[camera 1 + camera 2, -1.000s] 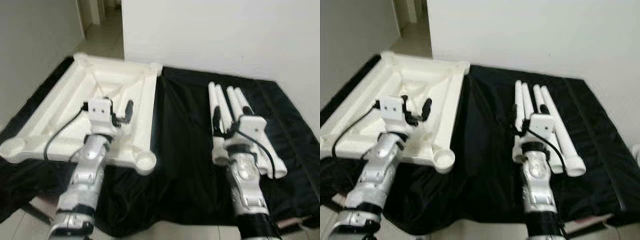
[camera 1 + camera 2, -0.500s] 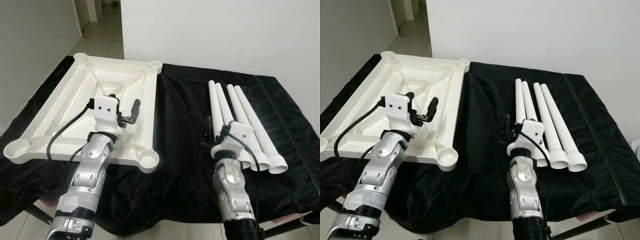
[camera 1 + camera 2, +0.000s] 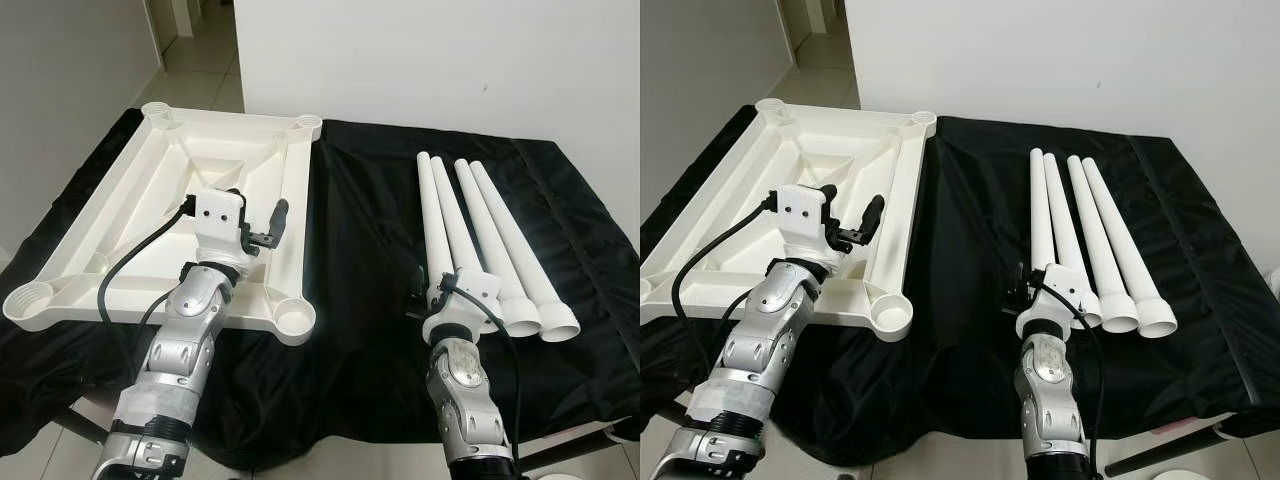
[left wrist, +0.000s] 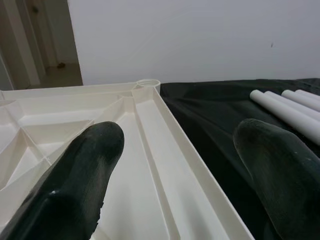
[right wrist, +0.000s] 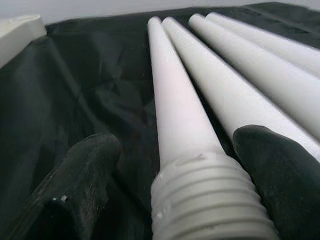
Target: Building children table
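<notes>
2 spread fingers of the right gripper (image 5: 175,190) straddle 1 table leg's (image 5: 175,105) threaded end.

In front of me a black cloth (image 3: 365,250) covers the low table. On my left an upturned white tabletop (image 3: 150,215) lies flat on it. On my right four white legs (image 3: 480,235) lie side by side, threaded ends toward me.
</notes>
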Motion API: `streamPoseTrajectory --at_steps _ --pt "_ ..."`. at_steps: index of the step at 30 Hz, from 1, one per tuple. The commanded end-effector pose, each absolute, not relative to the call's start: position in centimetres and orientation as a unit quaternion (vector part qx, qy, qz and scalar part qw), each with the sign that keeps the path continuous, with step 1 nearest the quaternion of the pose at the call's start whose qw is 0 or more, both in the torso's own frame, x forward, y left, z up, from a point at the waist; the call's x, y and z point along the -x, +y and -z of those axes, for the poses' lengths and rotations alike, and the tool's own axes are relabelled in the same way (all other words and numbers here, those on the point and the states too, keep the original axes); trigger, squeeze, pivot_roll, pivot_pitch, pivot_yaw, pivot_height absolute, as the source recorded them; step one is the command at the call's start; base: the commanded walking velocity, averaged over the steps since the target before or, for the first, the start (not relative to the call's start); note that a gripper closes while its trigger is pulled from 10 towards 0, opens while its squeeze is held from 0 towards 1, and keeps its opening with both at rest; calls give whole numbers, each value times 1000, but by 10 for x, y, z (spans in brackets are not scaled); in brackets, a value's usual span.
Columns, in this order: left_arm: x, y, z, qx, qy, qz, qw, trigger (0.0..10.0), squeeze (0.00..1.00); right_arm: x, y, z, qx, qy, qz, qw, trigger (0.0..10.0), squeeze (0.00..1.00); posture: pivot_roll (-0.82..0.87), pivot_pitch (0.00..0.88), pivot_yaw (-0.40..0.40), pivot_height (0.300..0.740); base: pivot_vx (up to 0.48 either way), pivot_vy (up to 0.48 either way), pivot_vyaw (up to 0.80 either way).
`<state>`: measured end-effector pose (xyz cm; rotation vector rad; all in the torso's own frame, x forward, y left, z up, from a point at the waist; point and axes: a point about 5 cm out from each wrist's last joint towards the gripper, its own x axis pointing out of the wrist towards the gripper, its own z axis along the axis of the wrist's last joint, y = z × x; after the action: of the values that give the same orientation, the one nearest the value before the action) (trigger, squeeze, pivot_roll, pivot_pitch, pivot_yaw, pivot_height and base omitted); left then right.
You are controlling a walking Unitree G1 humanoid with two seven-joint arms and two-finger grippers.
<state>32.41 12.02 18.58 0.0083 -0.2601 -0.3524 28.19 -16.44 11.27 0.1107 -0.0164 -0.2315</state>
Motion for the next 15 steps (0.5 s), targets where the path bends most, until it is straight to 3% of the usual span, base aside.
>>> streamPoseTrajectory --at_steps 1,15 --pt "-320 111 -184 -19 -122 247 961 10000 0 -281 -168 -101 -62 28 112 991 10000 0 -20 90 -9 740 0 0 0" --pt "-320 95 -178 -19 -102 272 957 10000 0 -292 -177 -105 -41 47 88 994 10000 0 -44 90 -40 740 0 0 0"
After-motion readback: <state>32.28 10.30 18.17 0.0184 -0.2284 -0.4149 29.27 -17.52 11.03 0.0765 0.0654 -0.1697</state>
